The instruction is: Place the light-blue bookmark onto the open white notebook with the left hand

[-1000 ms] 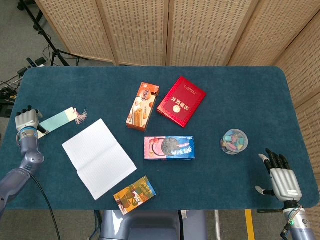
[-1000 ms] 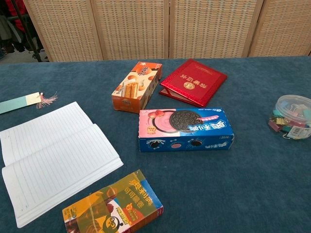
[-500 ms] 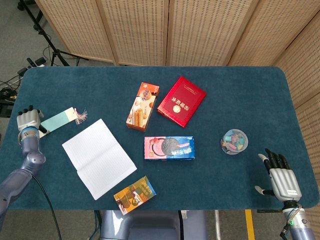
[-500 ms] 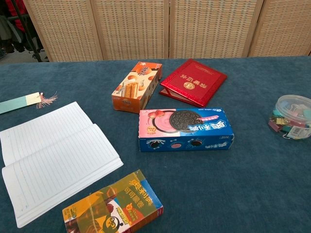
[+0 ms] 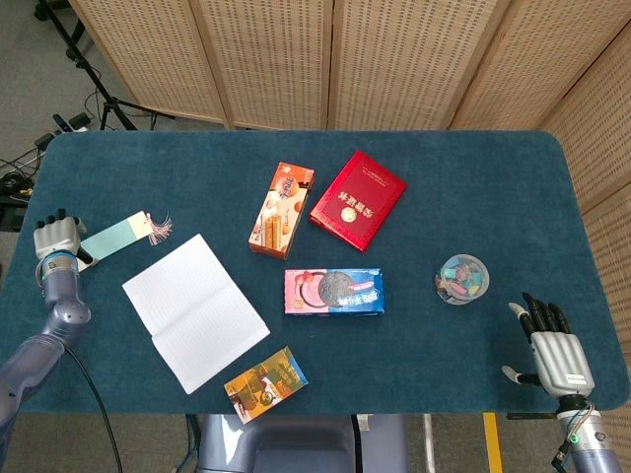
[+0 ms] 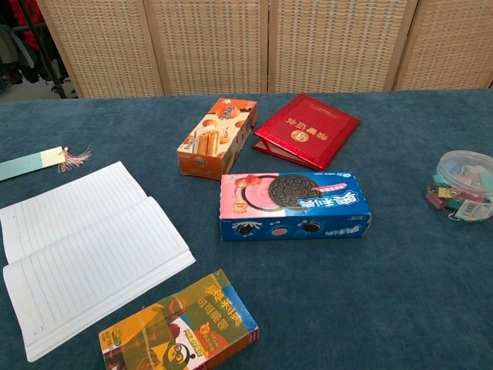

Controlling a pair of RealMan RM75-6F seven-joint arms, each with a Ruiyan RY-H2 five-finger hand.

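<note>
Light-blue bookmark (image 5: 115, 236) lies near the table's (image 5: 473, 187) far-left edge, just beyond the open white notebook (image 5: 195, 310), on blue cloth before wicker screens. Left hand (image 5: 55, 239) sits at the bookmark's left end; grip cannot be told. Right hand (image 5: 555, 350) is spread, holding nothing.

Bookmark (image 5: 116, 236) lies left of the notebook (image 5: 195, 310) — apart.

3 snack boxes (image 5: 333, 292), 1 notebook (image 5: 194, 310), 1 bookmark (image 5: 116, 236)
</note>
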